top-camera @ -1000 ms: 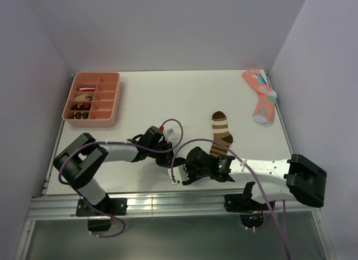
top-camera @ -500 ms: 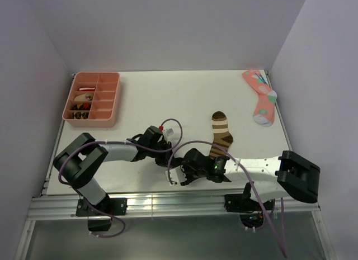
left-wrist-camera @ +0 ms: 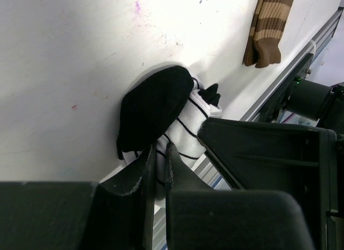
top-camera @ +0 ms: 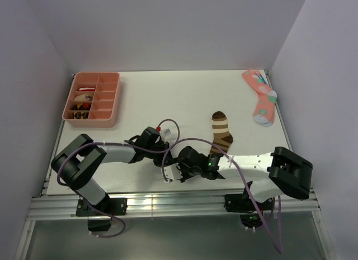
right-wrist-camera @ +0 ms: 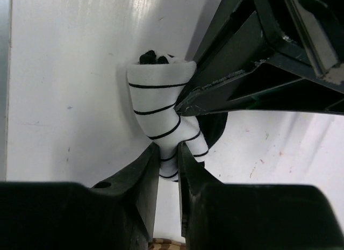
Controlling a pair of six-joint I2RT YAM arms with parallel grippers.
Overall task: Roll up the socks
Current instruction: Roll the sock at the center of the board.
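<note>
The small white sock with thin black stripes (right-wrist-camera: 161,107) is bunched between both grippers near the table's front edge; its black cuff (left-wrist-camera: 153,107) shows in the left wrist view. My left gripper (left-wrist-camera: 159,153) is shut on one end of this sock. My right gripper (right-wrist-camera: 167,153) is shut on its other end. In the top view the two grippers (top-camera: 170,162) meet and hide most of the sock. The brown-and-tan striped sock (top-camera: 221,133) lies flat just right of them, also seen in the left wrist view (left-wrist-camera: 269,29).
A pink sock with coloured dots (top-camera: 260,96) lies at the far right corner. A pink compartment tray (top-camera: 92,98) with small items stands at the far left. The table's front rail (top-camera: 168,201) runs just below the grippers.
My right arm has swung left, and its gripper has closed on the white sock end. The left arm has barely moved.
</note>
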